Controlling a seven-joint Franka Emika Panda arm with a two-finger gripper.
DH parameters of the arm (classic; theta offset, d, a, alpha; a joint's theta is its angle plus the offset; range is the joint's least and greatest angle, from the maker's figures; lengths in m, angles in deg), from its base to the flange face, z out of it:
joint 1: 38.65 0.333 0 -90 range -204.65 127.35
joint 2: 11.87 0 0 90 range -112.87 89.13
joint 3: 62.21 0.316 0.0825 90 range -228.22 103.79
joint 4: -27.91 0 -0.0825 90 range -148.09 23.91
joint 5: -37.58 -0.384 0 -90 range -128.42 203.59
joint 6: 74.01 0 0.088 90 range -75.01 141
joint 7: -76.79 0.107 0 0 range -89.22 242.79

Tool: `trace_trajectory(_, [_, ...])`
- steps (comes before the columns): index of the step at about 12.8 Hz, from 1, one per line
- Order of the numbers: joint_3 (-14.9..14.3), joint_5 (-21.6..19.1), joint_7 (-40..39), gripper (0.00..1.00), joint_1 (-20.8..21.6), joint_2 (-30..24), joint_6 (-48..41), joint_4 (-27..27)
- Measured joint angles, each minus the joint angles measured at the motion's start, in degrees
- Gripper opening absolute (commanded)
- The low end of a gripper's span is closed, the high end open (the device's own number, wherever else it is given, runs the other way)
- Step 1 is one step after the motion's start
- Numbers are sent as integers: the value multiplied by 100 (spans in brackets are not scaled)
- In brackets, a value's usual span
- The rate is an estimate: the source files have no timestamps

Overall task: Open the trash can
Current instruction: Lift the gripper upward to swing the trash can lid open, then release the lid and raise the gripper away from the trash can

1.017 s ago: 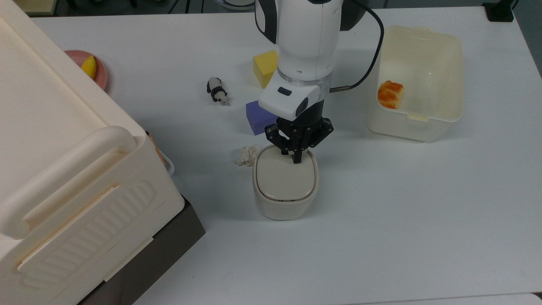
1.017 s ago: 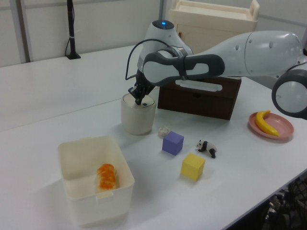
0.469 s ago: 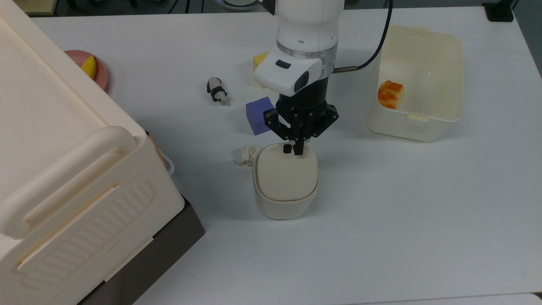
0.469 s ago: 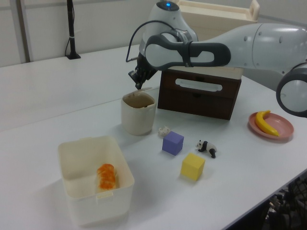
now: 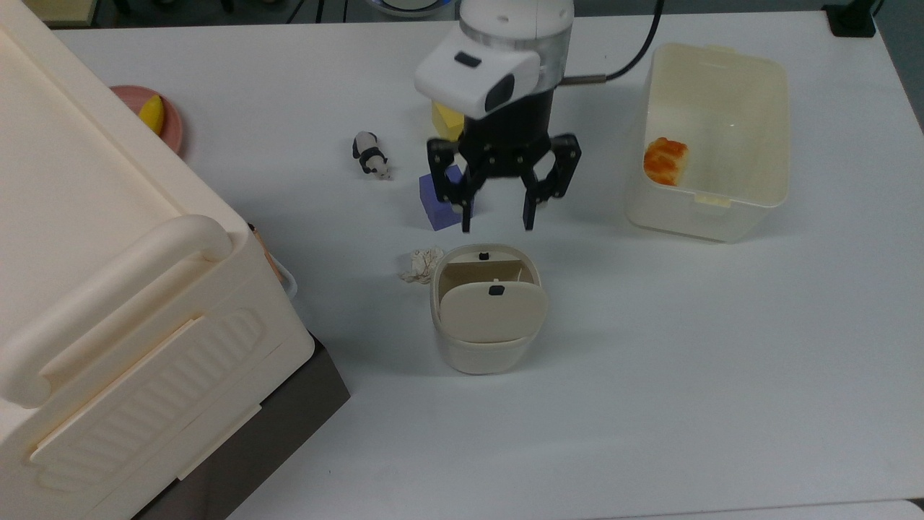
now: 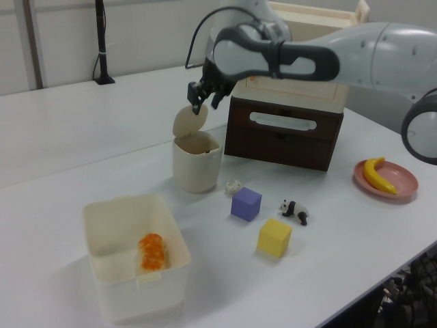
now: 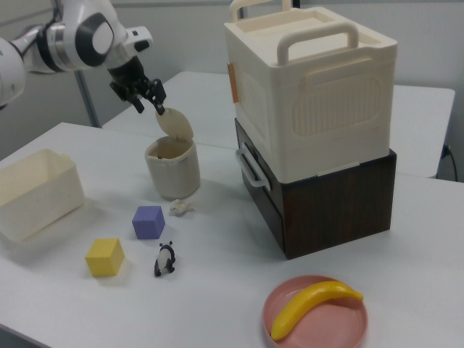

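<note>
We see the trash can point(image 5: 485, 339) standing on the white surface point(image 5: 686, 361) beside a crumpled scrap point(image 5: 421, 263), lid point(image 5: 491, 312) tipped up — our hand point(image 5: 498, 215) hovers above, fingers spread wide, holding nothing.

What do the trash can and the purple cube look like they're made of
The trash can looks like smooth cream plastic: rounded moulded walls, thin popped-up lid, faint sheen. The purple cube looks matte, perhaps foam or painted wood; flat colour, no gloss.
</note>
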Motion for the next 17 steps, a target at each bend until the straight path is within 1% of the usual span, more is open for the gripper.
trace_trajectory(1, [0,0,15,81,-1,-127,-201,60])
trace_trajectory(2, [0,0,20,100,-3,-214,-273,74])
trace_trajectory(4, [-4,0,38,100,-34,-436,-605,77])
trace_trajectory(7, [-20,1,44,100,-142,-664,-1339,79])
trace_trajectory(9, [-22,1,45,100,-239,-851,-2062,80])
trace_trajectory(12, [-22,39,45,100,-264,-1146,-3169,72])
trace_trajectory(15, [-22,49,45,100,-263,-1454,-3603,2])
trace_trajectory(17, [-20,49,45,100,-260,-1704,-3622,-134])
